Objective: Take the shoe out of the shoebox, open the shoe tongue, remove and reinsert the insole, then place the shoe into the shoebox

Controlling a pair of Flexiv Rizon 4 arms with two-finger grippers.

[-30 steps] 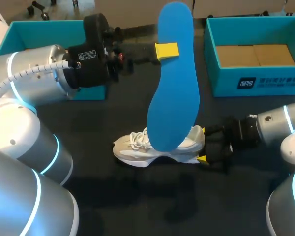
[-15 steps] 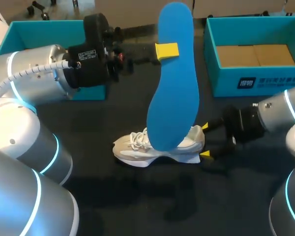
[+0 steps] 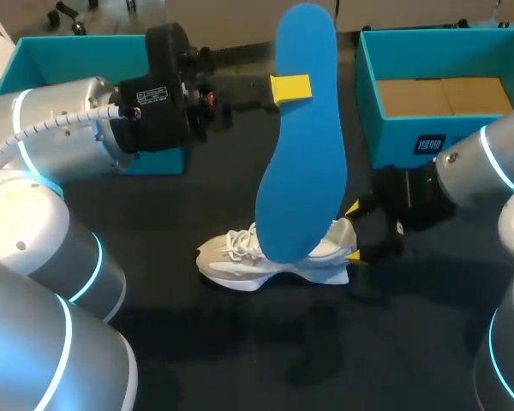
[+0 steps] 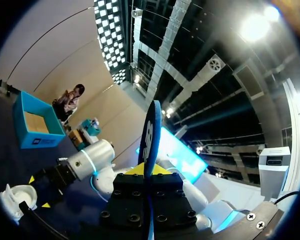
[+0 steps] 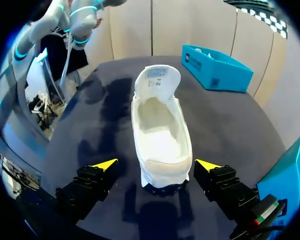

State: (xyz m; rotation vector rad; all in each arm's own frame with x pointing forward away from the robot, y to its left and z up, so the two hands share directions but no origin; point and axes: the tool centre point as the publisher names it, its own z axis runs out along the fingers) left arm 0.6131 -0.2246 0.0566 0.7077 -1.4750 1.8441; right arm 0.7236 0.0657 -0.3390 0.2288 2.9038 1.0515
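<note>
The shoe (image 3: 274, 257) lies on its sole on the dark surface (image 3: 197, 342), mid-table, just ahead of the R pincer (image 3: 353, 231). That pincer is spread wide and holds nothing. Its yellow tips sit either side of the heel w/o touching it. In the R wrist view the shoe (image 5: 160, 130) runs lengthwise straight out from the pincer (image 5: 155, 165), heel nearest, toe farthest. So the R arm is the near one, lined up on the heel end.

The L pincer (image 3: 291, 88) is clamped on the insole (image 3: 304, 145) and holds it up off the surface. The L wrist view shows the insole (image 4: 151, 130) edge-on, pinched between the fingers. Its lower end overlaps the shoe in the head view, but I can't tell the gap between them.

The shoe is white w/ a chunky sole. Its tongue is flipped up toward the toe and the inside is bare, so I'd say reinserting comes next. The insole is blue on one side, black w/ a white logo on the other, and flat, and looks stiff enough to stand tall. The box (image 3: 428, 145) is beyond the R arm.
</note>
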